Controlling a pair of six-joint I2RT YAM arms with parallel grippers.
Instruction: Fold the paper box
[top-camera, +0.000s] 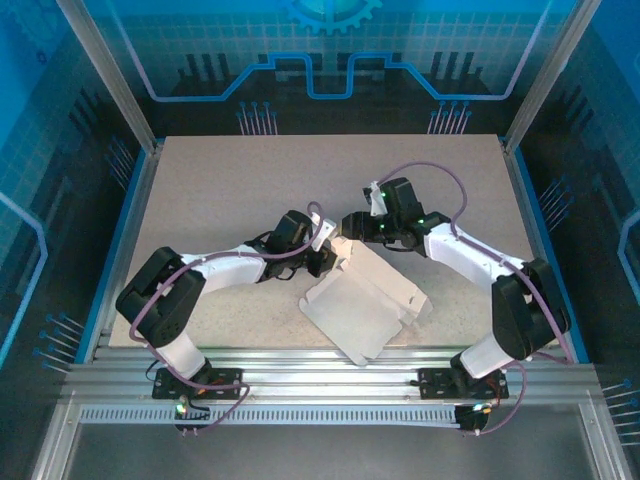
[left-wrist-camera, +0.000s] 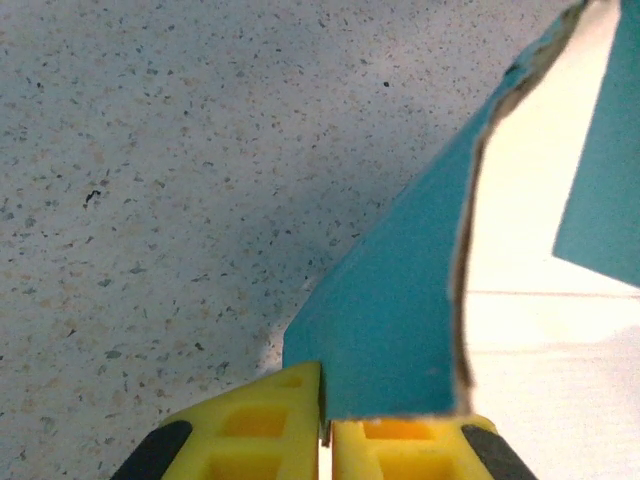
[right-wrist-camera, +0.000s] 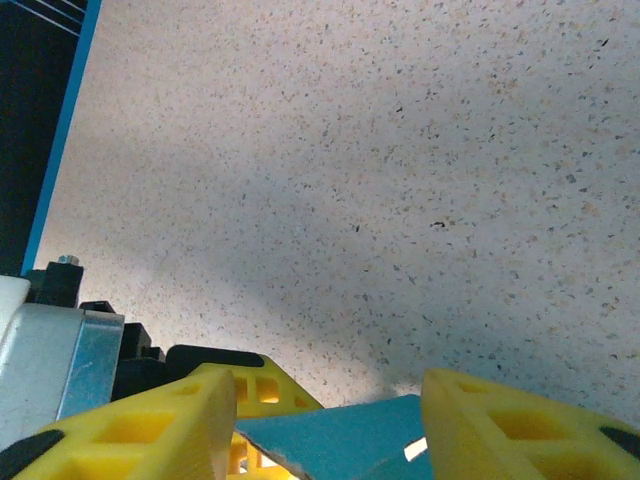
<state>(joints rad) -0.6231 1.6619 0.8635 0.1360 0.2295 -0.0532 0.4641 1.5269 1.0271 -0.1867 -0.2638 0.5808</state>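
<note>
2 robot arms are reaching in from the near edge of a speckled table (top-camera: 220, 190) and meeting over the far corner of the paper box (top-camera: 365, 305). The paper box is lying as a flat die-cut sheet near the table's front edge, between the 2 arms, white-grey side facing up, with small notched flaps along its right side. Its far corner is standing up off the table where the grippers are meeting.

The left gripper (top-camera: 322, 252) is coming at that corner from the left. In its wrist view its yellow fingers (left-wrist-camera: 260, 425) are closed to a hairline gap, and a blue flap is rising from right at their tips, so they are apparently pinching its edge, probably to hold the flap up along its crease. The flap is showing bright blue on its outer face and white inside, with a rough, slightly curved cut edge.

The right gripper (top-camera: 352, 224) is reaching in from the right. Its fingers (right-wrist-camera: 150, 420) are spread wide, gripping nothing, with a blue corner of the card sitting between them. It is likely lining up to take or press the raised flap while the left one is steadying it
</note>
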